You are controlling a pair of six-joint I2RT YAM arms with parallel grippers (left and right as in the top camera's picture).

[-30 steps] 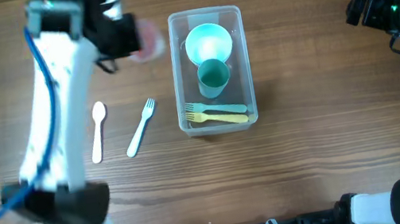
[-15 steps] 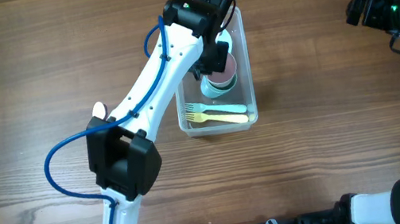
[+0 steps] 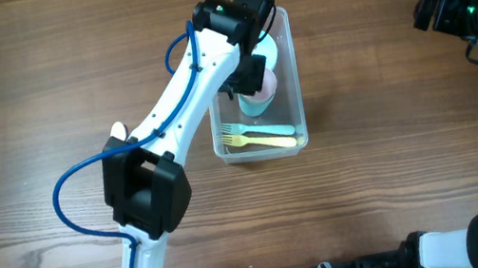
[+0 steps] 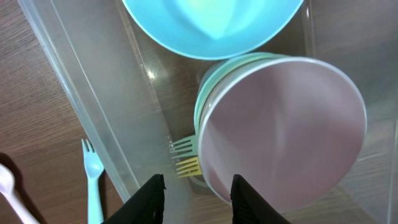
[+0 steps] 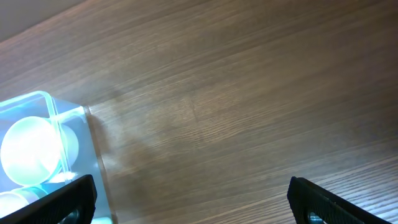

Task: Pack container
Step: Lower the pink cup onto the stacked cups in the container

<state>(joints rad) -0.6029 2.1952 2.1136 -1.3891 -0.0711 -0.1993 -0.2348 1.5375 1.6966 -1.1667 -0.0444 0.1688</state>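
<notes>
Sitting mid table [image 3: 400, 176], container [image 3: 296, 96] holds blue bowl [image 4: 211, 25], forks [image 3: 263, 135] and green cup [image 4: 200, 112], over which left pincer [image 4: 198, 186], narrowed on pink cup [image 4: 286, 130], apparently nests it to save room; the left wrist view shows this stacking, partly arm-masked overhead; right pincer [image 5: 189, 186] wide, idle, well apart.

brown wood-grain table [image 3: 392, 129] under even light.

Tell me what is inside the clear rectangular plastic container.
In the container: a light blue round bowl, a pink plastic cup over a green cup, a green fork and a yellow fork. The pink cup hides the green cup's inside; the left arm covers part of the bowl.
</notes>
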